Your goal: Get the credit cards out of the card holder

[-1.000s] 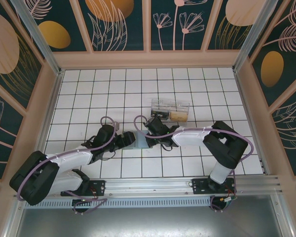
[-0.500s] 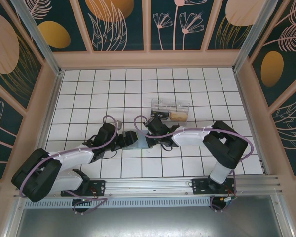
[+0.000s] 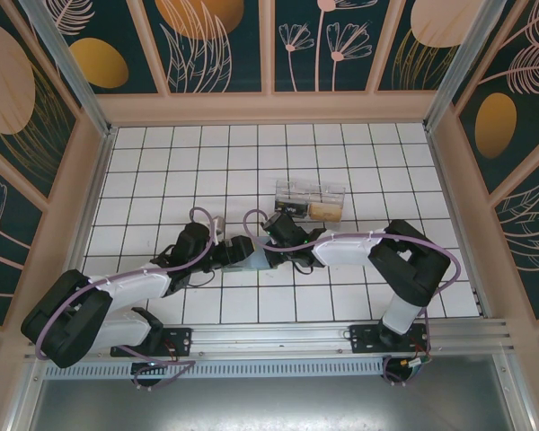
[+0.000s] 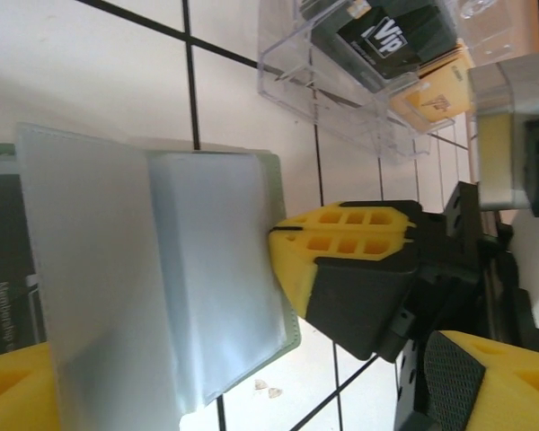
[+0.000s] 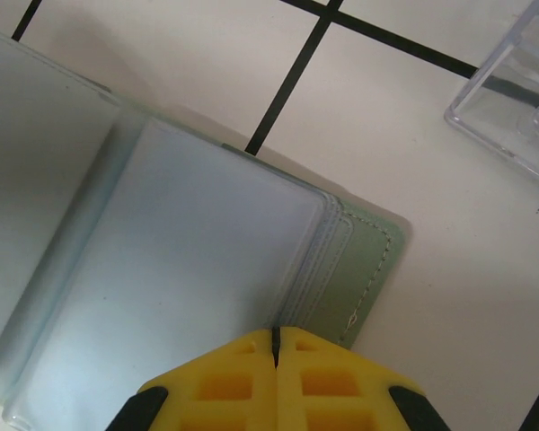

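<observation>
- Near the middle of the surface (image 3: pixel 162 162), the card holder (image 3: pixel 249 252) is seen lying open between both grippers, its clear sleeves (image 5: pixel 189 269) lifted.
- The left gripper (image 3: pixel 226 256) is held low, with its forearm stretched along the surface. Its jaws are spread apart.
- The right gripper (image 5: pixel 276 359) is held opposite, elbow bent. Its jaws are pressed together on the sleeves' edge.
- A clear box (image 3: pixel 309 199) is set just beyond, toward the far edge.
</observation>
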Tool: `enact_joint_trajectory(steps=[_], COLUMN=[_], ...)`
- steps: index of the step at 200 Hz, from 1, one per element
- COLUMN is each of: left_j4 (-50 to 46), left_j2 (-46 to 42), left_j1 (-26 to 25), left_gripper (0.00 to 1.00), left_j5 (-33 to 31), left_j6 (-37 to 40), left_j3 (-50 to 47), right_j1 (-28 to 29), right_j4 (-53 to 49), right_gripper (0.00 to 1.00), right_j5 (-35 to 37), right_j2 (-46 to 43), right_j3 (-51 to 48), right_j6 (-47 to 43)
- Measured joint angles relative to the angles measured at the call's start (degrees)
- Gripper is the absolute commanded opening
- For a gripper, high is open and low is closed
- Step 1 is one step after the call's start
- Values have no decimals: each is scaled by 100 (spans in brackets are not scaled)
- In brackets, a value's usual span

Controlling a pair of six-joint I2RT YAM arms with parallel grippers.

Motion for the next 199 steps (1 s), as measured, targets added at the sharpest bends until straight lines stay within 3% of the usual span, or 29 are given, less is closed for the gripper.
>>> enact_joint_trajectory(steps=[68,122,199], left_j4=[496,761,562], left_j2=[332,879,667], left_j1=[-81,-457,-483], left_gripper=[88,87,90], left_j5=[345,426,254], left_j6=[-160,-249,-216], left_j3=[337,645,675], right_j1=[-2,-396,-542], right_j4=[85,79,90], right_gripper=[4,4,4], right_j5=[109,310,264], right_j2=[-72,-957,-1322], right_j3=[-101,-741,-820], right_j6=[107,367,492])
